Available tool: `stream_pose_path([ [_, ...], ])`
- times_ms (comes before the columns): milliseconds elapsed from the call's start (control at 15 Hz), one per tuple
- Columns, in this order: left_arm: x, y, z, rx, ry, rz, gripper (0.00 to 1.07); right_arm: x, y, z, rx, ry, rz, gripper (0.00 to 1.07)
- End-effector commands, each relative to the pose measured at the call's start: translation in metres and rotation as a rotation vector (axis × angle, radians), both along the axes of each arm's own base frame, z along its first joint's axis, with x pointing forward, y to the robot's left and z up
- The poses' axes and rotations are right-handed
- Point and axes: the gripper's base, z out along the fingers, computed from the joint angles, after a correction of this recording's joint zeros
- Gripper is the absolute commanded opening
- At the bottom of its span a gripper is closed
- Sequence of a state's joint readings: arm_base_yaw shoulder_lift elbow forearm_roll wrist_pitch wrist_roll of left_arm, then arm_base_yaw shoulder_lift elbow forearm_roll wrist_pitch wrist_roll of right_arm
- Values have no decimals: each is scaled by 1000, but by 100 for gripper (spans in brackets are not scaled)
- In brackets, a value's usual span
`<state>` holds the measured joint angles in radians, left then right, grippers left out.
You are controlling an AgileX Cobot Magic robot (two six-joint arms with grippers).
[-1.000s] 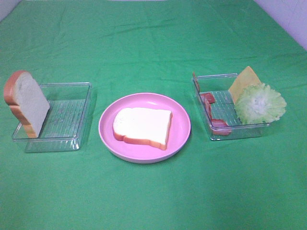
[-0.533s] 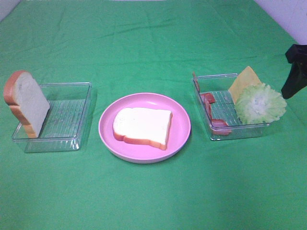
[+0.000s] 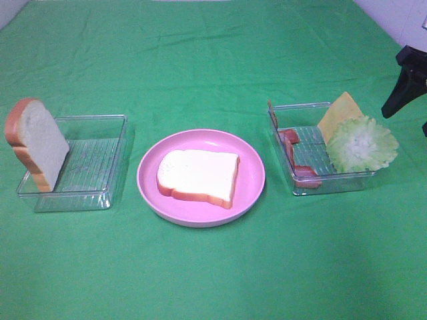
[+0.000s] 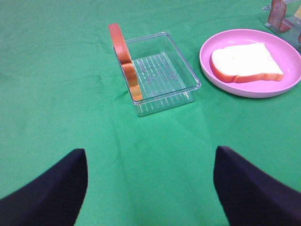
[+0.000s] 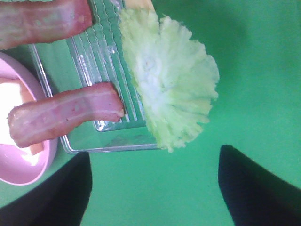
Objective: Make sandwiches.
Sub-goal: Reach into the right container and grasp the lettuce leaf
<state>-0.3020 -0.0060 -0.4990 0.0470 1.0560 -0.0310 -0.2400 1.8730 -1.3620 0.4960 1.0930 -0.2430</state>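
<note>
Right pincer [image 5: 154, 155]: fingers spread wide, gripping nothing; held above the green cloth [image 3: 200, 67] of the bench, off the outer side of the right tray [image 3: 333, 181], at the right edge of the high view.

Nearest item: lettuce [image 5: 174, 84], frilly and pale green, propped against the outer wall of the right tray and spilling over its rim.

Behind the lettuce: cheese slice [image 3: 340, 110], tilted, leaning in the far outer corner of the same tray.

At the plate-side end of that tray: bacon strips [image 5: 66, 117], one overhanging the wall toward the pink plate [image 3: 250, 180].

Left pincer [image 4: 149, 155]: fingers likewise spread wide, gripping nothing; raised over bare cloth, well apart from the left tray [image 4: 188, 89].

In the left tray: upright bread slice [image 3: 37, 140], standing on edge, tilted against the outer end wall.

Between the two trays: pink plate, round, apart from both.

On the plate: flat bread slice [image 3: 199, 175], white face up, orange-brown crust visible along the near edge. No filling stacked on it yet.
</note>
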Motion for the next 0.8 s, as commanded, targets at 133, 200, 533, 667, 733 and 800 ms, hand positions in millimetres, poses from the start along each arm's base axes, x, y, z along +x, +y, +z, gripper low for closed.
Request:
stream_pose_path([
  [133,-2,1,1,-7,-29,-3,71,5,-17,-21,73,8,13,78],
  [200,-2,1,1,-7,-29,-3,71,7,-17,-30,90,16,29,78],
  [533,-2,1,1,-9,-28,-5,71,15,-17,-66,164,35,66,78],
  [667,-2,1,1,-9,-28,-5,71,17,-18,-71,156,30,60,78],
  [733,-2,1,1,-9,-28,-5,71,18,-18,-71,160,23,61,78],
  [800,-2,1,1,-9,-28,-5,71,18,-17,-71,171,9,68,77],
])
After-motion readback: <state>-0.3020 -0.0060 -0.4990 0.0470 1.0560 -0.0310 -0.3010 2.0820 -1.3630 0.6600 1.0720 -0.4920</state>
